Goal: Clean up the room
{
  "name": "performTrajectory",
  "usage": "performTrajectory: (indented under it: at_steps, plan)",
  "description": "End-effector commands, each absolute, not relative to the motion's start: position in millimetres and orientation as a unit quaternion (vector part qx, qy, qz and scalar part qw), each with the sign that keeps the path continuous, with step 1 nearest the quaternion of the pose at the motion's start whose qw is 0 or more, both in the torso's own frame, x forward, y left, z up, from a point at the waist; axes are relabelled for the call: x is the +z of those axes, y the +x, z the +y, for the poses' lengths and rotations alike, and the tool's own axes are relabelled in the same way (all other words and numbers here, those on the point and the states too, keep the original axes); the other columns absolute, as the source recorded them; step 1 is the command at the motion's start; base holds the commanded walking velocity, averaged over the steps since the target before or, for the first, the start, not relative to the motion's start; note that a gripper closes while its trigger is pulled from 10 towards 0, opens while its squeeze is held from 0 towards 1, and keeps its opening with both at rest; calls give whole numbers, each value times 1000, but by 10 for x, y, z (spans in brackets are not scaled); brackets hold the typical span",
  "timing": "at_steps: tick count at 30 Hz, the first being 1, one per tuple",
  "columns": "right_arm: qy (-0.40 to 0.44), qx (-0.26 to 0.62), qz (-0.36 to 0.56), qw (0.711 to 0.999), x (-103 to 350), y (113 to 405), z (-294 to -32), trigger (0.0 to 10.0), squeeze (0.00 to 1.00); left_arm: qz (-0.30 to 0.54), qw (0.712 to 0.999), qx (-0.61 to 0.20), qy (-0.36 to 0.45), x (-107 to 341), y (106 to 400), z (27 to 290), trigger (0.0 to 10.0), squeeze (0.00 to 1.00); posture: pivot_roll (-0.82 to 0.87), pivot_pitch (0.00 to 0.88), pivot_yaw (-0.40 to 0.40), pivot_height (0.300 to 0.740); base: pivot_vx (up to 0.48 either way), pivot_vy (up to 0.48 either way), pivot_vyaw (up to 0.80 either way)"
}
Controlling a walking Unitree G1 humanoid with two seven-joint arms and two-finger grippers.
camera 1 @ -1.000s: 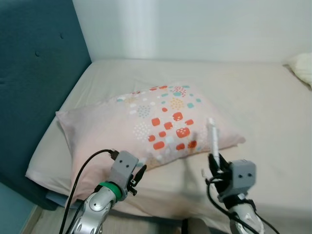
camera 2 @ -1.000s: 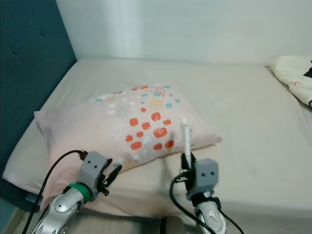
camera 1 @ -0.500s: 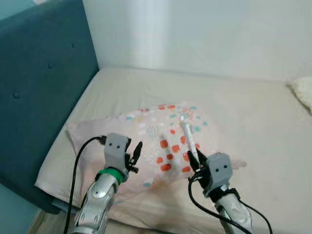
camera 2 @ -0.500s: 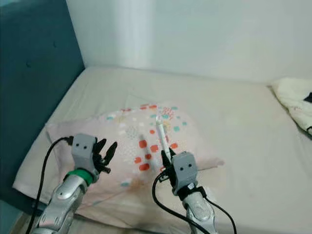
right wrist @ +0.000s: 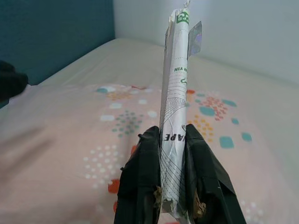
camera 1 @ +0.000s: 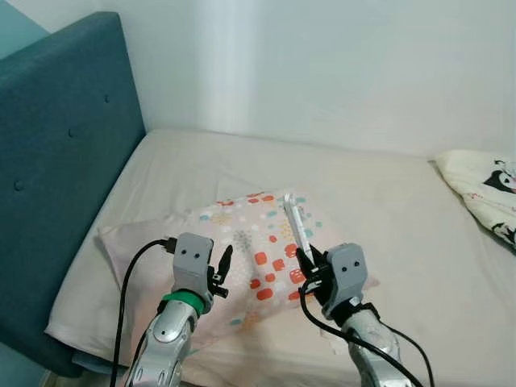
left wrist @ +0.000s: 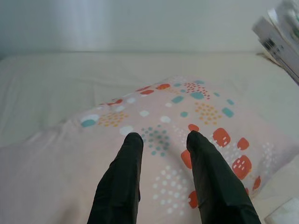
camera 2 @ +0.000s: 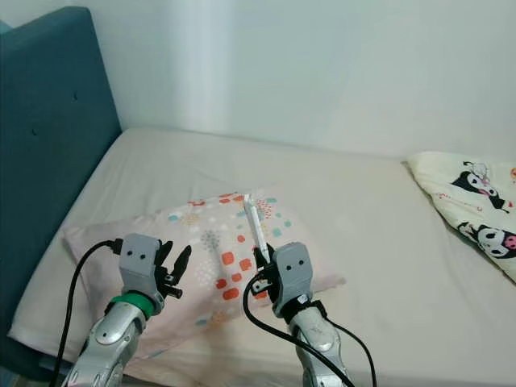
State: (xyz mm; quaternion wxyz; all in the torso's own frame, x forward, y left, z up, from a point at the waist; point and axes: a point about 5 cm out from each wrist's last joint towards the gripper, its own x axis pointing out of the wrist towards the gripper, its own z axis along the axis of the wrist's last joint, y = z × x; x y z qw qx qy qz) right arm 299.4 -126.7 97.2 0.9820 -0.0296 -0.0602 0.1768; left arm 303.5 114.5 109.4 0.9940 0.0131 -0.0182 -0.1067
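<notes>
A pale pink pillow (camera 1: pixel 250 250) with orange, teal and white spots lies on the beige bed (camera 1: pixel 379 193). My right gripper (camera 1: pixel 305 260) is raised over the pillow's near right part, shut on a flattened white wrapper (camera 1: pixel 295 227) with printed text (right wrist: pixel 175 93) that sticks up between its fingers (right wrist: pixel 201 177). My left gripper (camera 1: pixel 222 266) hovers over the pillow's near left part, open, with nothing between its fingers (left wrist: pixel 124 182). In the left wrist view the pillow (left wrist: pixel 187 121) spreads out ahead of the fingertips.
A teal padded headboard (camera 1: pixel 56 161) runs along the bed's left side. A cream blanket with black cartoon figures (camera 2: pixel 472 205) lies at the bed's right. A white wall (camera 1: pixel 322 64) stands behind the bed.
The camera has tilted up and turned right, so more of the blanket has come into view. Both grippers have risen from the bed's near edge to above the pillow; the right still holds the wrapper.
</notes>
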Motion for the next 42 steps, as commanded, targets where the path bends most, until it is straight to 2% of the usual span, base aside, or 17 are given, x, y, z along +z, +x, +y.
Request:
performTrajectory:
  at_steps: [1, 8, 31, 42]
  plan:
    - [-19, 167, -52, 984, 937, 2992, -1288, 10000, 0, -1, 994, -110, 16, 1005, 3010, 1132, 10000, 0, -130, 38, -10, 731, 0, 0, 0]
    - [4, 164, -53, 985, 935, 3005, -1184, 10000, 0, -1, 992, -121, 21, 1014, 3014, 1099, 10000, 0, -134, 40, 10, 731, 0, 0, 0]
    - [27, 159, -40, 986, 839, 2971, -1139, 10000, 0, 19, 990, -131, 40, 1009, 3045, 1135, 10000, 0, -121, 41, 33, 731, 0, 0, 0]
    - [29, 159, -37, 986, 816, 2957, -1126, 10000, 0, 14, 990, -134, 44, 1025, 3047, 1141, 10000, 0, -119, 45, 38, 731, 0, -409, 0]
